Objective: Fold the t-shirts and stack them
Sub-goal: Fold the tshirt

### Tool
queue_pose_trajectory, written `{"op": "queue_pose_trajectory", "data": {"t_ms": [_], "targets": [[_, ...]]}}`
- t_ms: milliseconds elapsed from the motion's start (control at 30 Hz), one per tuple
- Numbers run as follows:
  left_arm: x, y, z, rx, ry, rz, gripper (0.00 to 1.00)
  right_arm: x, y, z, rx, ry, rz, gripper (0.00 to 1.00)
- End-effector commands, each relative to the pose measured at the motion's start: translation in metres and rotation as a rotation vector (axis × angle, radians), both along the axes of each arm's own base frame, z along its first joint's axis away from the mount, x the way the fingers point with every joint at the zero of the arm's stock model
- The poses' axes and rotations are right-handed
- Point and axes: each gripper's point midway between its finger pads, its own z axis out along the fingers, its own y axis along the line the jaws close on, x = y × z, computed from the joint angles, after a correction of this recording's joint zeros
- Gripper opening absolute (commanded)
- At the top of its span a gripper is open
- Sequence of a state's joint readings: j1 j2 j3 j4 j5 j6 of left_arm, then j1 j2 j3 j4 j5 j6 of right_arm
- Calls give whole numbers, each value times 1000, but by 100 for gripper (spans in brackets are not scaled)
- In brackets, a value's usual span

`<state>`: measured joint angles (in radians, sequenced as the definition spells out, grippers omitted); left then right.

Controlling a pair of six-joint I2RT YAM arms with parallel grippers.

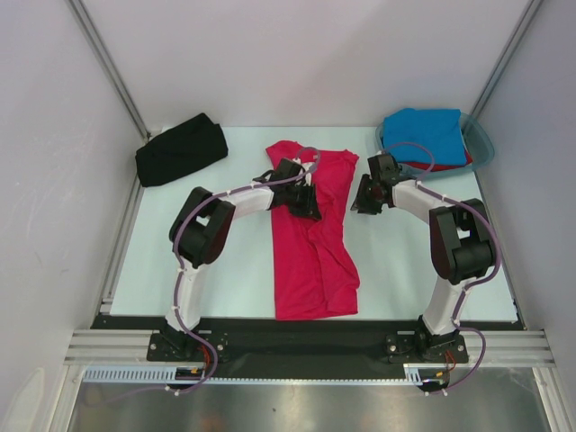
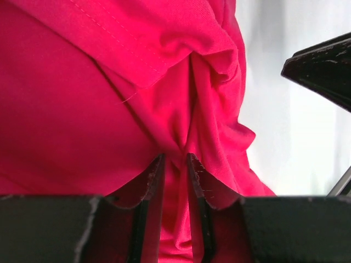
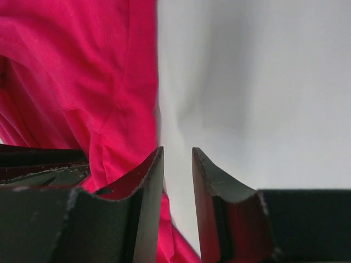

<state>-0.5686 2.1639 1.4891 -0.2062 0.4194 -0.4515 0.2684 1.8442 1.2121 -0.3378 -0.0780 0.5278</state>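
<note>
The crimson-pink t-shirt (image 1: 310, 261) lies lengthwise mid-table, its right half doubled over. My left gripper (image 1: 310, 205) is down on the shirt's upper middle. In the left wrist view its jaws (image 2: 175, 159) are partly open at a bunched ridge of that pink cloth (image 2: 82, 109). My right gripper (image 1: 363, 196) hovers just off the shirt's right edge. Its jaws (image 3: 177, 150) stand narrowly open, with bare table between the tips and the pink hem (image 3: 82, 71) beside the left finger. A black t-shirt (image 1: 180, 150) sits folded at the back left. A blue t-shirt (image 1: 425, 130) lies over a red one (image 1: 434, 166).
The blue and red shirts rest in a translucent teal tub (image 1: 484, 144) at the back right corner. White walls and metal frame posts close in the table on three sides. Both arm bases are bolted to the black rail along the near edge.
</note>
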Motion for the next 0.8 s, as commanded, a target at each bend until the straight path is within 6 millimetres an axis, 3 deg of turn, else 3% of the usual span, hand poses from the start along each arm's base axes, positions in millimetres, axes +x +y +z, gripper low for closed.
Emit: {"op": "queue_pose_trajectory", "data": {"t_ms": [0, 133, 500, 767], "targets": [[4, -3, 7, -25, -19, -11, 27, 14, 11, 26, 36, -74, 43, 32], [7, -8, 9, -47, -21, -21, 28, 14, 15, 24, 50, -67, 52, 32], [16, -33, 42, -172, -62, -74, 29, 17, 41, 5, 156, -24, 117, 32], [8, -43, 35, -221, -12, -116, 35, 17, 45, -5, 157, 1, 135, 31]]}}
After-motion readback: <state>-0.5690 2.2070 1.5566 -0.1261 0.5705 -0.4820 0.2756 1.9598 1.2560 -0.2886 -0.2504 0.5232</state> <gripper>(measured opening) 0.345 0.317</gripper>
